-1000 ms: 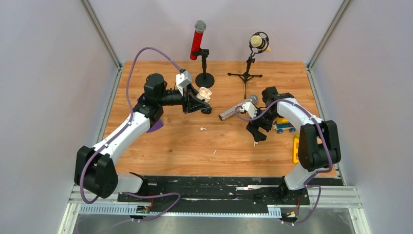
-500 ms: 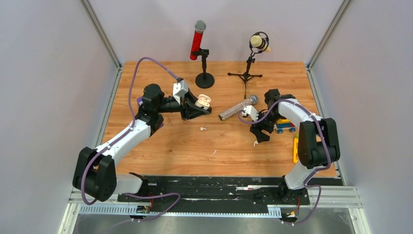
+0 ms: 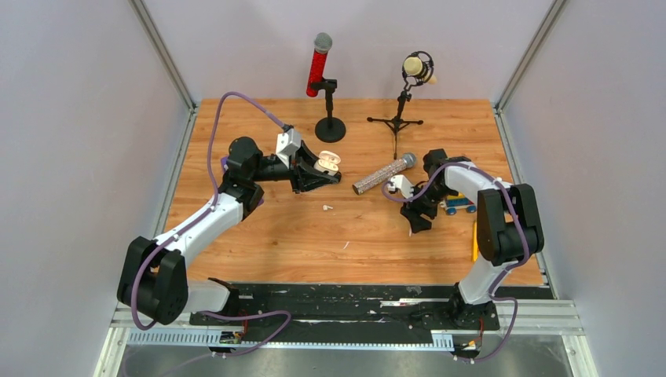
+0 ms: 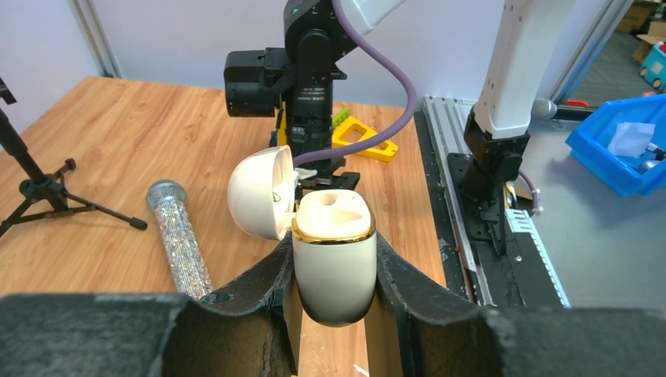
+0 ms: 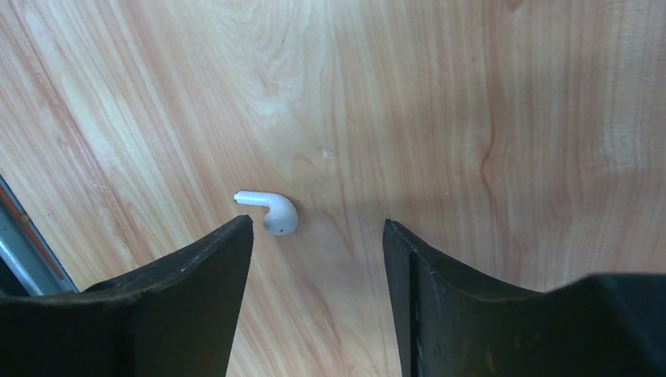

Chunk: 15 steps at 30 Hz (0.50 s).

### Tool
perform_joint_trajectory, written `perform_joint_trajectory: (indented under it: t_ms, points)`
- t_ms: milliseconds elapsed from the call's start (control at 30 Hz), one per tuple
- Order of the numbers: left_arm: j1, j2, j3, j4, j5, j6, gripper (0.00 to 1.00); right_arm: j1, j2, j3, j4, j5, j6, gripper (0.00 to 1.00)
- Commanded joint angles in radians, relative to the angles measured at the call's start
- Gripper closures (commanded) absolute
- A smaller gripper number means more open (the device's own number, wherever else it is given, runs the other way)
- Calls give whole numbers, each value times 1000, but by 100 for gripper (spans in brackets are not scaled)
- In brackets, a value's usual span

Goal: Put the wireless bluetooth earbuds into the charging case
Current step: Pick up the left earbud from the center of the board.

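**Right wrist view: white earbud lies loose on the desk, just ahead of a spread end effector**

Right wrist view shows the white earbud point(image 5: 271, 210) flat on the wooden desk point(image 5: 471, 118), stem pointing sideways. The right end effector point(image 5: 318, 228) hangs over it with its fingers apart and gripping nothing. The bud sits close to one fingertip rather than centred in the gap.

Across the desk, the left end effector point(image 4: 334, 250) is clamped on the cream charging case point(image 4: 333, 275). It holds the case upright with the lid point(image 4: 259, 192) swung open and a socket point(image 4: 334, 202) showing in the gold-rimmed top.

The earbud looks very light, hard and glossy, so it probably slides or flicks away under an off-centre squeeze. The best hold is likely across the rounded head where the stem joins. That leaves the stem free to drop into the socket. Centring the fingers first seems wise.
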Motion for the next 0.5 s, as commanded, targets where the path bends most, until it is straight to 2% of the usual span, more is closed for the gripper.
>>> perform_joint_trajectory:
  t_ms: [0, 467]
  points:
    - [1, 4, -1, 59, 18, -22, 95, 7, 26, -13, 80, -29, -2, 40]
    - [1, 10, 3, 54, 27, -26, 96, 46, -67, -140, 156, 50, -36, 46]
